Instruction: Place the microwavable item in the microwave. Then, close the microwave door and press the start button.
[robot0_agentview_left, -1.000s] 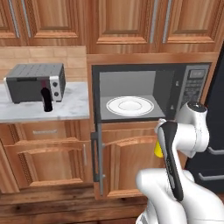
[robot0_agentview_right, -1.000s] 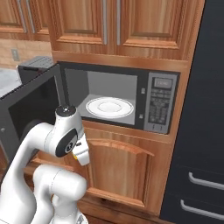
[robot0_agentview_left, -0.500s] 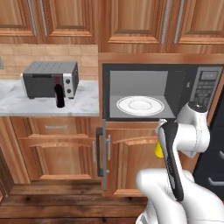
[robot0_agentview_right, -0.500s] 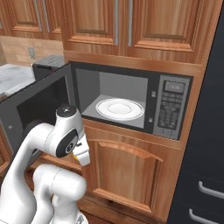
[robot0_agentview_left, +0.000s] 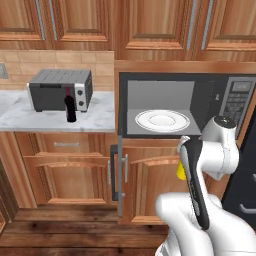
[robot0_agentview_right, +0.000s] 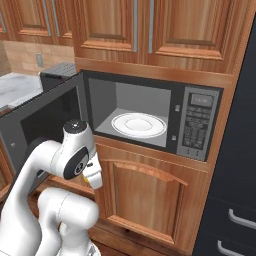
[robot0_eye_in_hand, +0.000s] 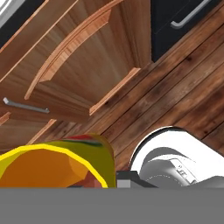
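Fingers are clamped on the yellow mug, which sits at the bottom of the hand view with its open rim facing the camera and a red mark on its side. In the left base view, a sliver of that mug shows low beside the white arm, in front of the lower wooden cabinets.

Left to right in that view:
1. Toaster oven on the marble counter.
2. Dark wine bottle standing upright just in front of the toaster oven.
3. Microwave door swung open, seen edge-on.
4. Microwave cavity holding a white round plate.
5. Keypad panel.
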